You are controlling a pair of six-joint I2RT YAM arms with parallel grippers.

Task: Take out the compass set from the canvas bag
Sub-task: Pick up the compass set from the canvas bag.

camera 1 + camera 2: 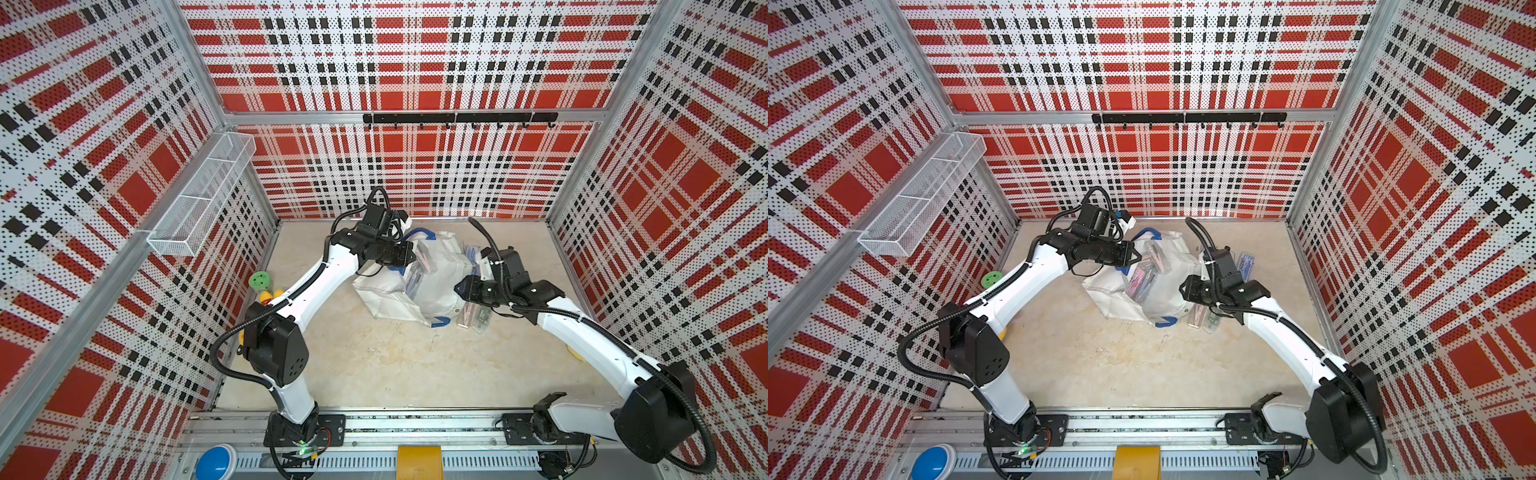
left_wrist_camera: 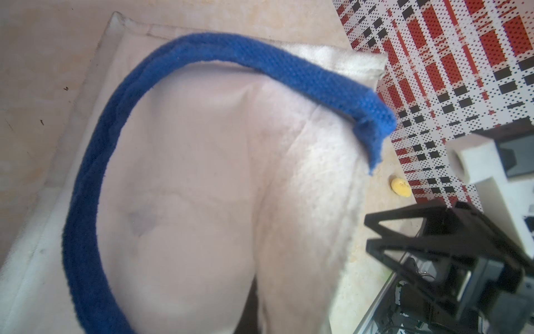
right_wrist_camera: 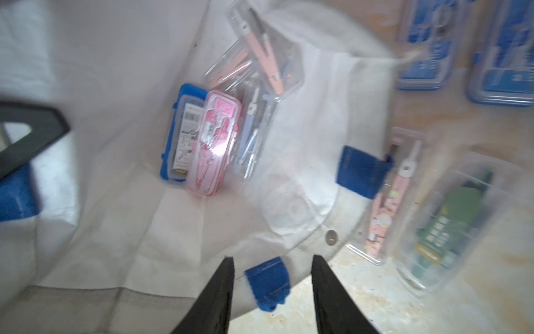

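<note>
right end effector (image 3: 273,258) parted, empty; left end effector (image 1: 412,256) closed at canvas bag (image 1: 436,286); compass sets (image 3: 215,144) inside.

Two white-shelled robot arms, the left arm (image 1: 316,286) and the right arm (image 1: 582,332), carry bulky black joint housings (image 1: 274,345) and ribbed black cable conduits (image 1: 212,356). A green light (image 1: 304,449) glows beneath the left's black base plate (image 1: 334,428). The right gripper (image 3: 273,257) has black, pointed fingers (image 3: 219,295).
</note>
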